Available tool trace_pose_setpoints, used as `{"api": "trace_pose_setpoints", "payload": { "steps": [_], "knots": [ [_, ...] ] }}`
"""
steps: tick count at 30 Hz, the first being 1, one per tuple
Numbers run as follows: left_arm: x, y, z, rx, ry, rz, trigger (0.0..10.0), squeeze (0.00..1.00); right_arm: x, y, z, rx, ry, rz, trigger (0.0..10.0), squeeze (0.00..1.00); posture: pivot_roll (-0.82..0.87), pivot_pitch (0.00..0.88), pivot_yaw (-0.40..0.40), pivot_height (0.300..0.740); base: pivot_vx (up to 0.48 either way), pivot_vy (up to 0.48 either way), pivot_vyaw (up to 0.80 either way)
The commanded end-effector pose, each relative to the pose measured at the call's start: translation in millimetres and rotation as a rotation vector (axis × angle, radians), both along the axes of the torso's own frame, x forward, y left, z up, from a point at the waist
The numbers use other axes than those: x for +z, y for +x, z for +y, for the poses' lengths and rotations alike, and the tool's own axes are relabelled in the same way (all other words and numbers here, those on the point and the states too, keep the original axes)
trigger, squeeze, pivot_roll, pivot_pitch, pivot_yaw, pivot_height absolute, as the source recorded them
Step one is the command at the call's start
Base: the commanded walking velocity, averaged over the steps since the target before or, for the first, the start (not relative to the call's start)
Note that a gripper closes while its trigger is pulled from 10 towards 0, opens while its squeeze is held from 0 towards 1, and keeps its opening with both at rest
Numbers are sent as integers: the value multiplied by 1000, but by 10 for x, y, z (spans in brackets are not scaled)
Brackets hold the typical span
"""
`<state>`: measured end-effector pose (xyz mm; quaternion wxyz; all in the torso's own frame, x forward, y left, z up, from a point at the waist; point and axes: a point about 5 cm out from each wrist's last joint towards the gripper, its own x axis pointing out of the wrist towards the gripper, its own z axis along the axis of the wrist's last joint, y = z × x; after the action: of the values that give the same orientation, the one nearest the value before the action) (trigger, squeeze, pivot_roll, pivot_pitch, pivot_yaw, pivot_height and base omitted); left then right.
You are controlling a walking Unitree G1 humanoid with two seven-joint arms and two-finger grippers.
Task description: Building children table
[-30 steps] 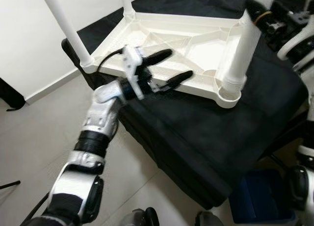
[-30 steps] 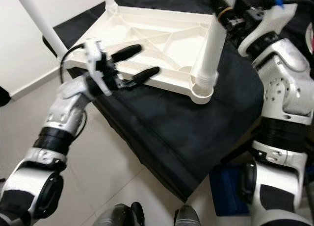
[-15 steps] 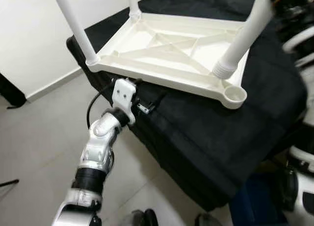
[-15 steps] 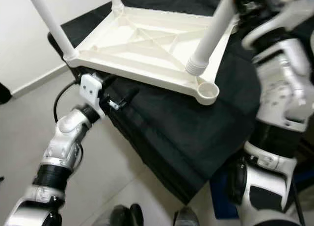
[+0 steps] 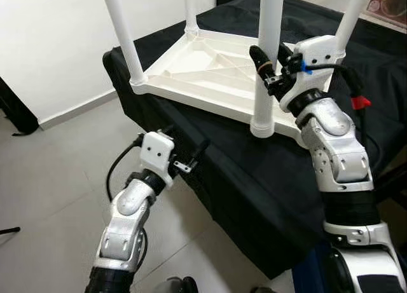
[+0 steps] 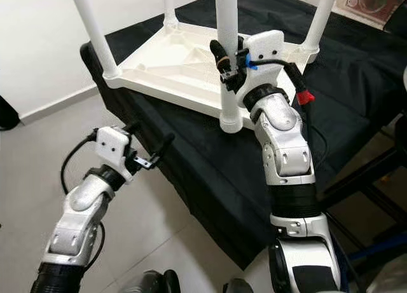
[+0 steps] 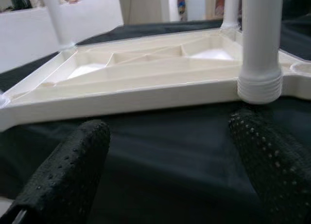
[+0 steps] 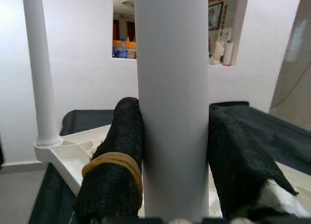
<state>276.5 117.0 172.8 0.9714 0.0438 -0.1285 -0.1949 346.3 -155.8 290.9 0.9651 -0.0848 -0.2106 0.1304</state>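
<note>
A white plastic table top [image 5: 203, 70] lies upside down on a black cloth. Three white legs stand in its corners: front left [image 5: 122, 39], back [image 5: 189, 7] and far right [image 5: 354, 13]. My right gripper [image 5: 268, 54] is shut on a fourth leg [image 5: 268, 26] and holds it upright. Black fingers [image 8: 116, 151] press both its sides. Its ribbed lower end [image 7: 260, 83] sits at the near right corner, beside the round socket [image 7: 301, 68]. My left gripper [image 5: 187, 143] is open and empty, low in front of the cloth's edge, pointing at the table's rim.
The black cloth [image 5: 254, 197] drapes over a low support and hangs down its front. Pale tiled floor [image 5: 57, 172] lies to the left below a white wall. A dark object [image 5: 13, 109] leans at the wall's foot. Dark frame bars [image 6: 365, 172] stand at the right.
The right gripper has shifted the leg a little, its end still at the near corner. The left gripper has dropped away from the table's rim. The camera has shifted.
</note>
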Motion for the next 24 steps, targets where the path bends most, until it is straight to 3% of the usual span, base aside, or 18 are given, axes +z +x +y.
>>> {"api": "trace_pose_setpoints", "payload": {
  "steps": [1,2,3,4,5,7,9,10,11,17,24],
  "knots": [
    [-16,-95,26,24,28,22,10000,0,-18,-21,19,-8,15,-31,0,0,-39,139,21,740,0,0,0],
    [-16,-95,26,24,28,22,10000,0,-18,-21,19,-8,15,-31,0,0,-39,139,21,740,0,0,0],
    [-34,-216,33,38,35,44,10000,0,-40,-30,98,59,172,-11,0,0,-38,139,22,740,0,0,0],
    [-47,-251,34,43,35,52,10000,0,-19,-34,114,102,264,4,0,0,-32,139,20,740,0,0,0],
    [-47,-251,34,43,35,52,10000,0,-19,-34,114,102,264,4,0,0,-32,139,20,740,0,0,0],
    [-56,-289,45,59,13,60,10000,0,55,-65,129,205,388,23,0,0,-34,139,20,740,0,0,0],
    [-59,-299,50,61,-9,74,10000,0,95,-98,138,262,418,26,0,0,-34,139,20,740,0,0,0],
    [-44,-302,68,73,-26,75,10000,0,145,-163,136,321,443,21,8510,0,-39,136,17,740,0,0,0],
    [-26,-302,98,93,-27,72,10000,0,171,-256,130,373,448,22,10000,0,-42,131,14,740,0,0,0],
    [14,-287,179,126,-50,78,10000,0,138,-417,107,383,395,46,10000,0,-55,112,12,740,0,0,0],
    [47,-257,183,127,-57,70,10000,0,94,-472,171,394,398,80,10000,0,-61,64,18,740,442,0,-114]
  ]
}}
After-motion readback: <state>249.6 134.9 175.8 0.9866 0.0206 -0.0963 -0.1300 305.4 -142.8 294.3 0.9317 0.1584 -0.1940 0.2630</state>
